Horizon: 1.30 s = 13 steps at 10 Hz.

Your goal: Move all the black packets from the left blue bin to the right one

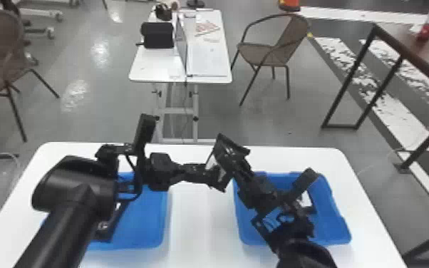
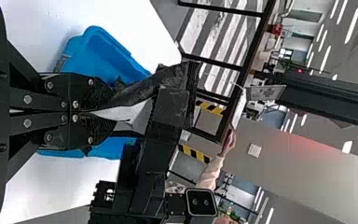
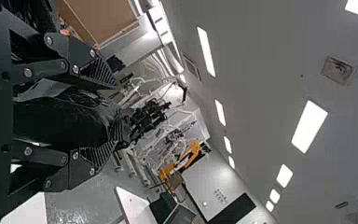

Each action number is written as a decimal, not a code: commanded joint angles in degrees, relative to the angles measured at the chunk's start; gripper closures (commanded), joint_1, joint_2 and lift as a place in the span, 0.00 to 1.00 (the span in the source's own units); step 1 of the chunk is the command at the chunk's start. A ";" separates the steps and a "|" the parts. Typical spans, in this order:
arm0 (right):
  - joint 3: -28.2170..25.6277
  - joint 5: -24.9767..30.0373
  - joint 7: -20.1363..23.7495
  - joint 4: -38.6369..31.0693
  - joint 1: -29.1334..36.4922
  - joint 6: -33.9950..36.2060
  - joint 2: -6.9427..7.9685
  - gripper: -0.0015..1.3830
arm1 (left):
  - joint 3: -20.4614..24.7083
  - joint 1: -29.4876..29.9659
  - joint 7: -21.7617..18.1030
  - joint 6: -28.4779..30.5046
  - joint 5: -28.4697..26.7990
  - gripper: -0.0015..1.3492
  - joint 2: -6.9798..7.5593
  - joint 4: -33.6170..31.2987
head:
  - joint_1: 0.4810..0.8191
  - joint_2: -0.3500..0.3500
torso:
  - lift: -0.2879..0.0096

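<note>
Between left blue bin (image 1: 148,228) and right blue bin (image 1: 335,228), above the white table (image 1: 199,228) | black packet (image 2: 126,113) spans both claws | left gripper (image 1: 207,175): clamped on packet's end | right gripper (image 1: 227,162): fingers apart around packet; cannot tell whether they touch it.

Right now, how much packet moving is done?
Maybe one: something white and black shows in the right bin. A black packet is in hand, clamped by the left gripper, beside the right gripper. It's not in the bin yet. The left arm hides part of the left bin, so I can't count what's left.
</note>
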 commanded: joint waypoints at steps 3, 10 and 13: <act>-0.39 -1.19 -0.07 0.19 -0.02 -0.01 0.28 0.93 | 1.74 1.37 1.27 0.76 1.06 0.63 -0.15 -0.09 | 0.63 0.35 | 0.97; -10.93 3.39 -3.15 16.27 -4.59 1.14 -4.82 0.88 | 19.14 17.02 6.80 13.06 4.31 0.13 0.79 -17.49 | 0.63 0.32 | 0.97; -13.92 9.01 -5.78 25.32 -8.63 0.08 -6.75 0.14 | 24.24 19.56 10.06 13.94 5.46 0.14 0.97 -20.57 | 0.63 0.35 | 0.97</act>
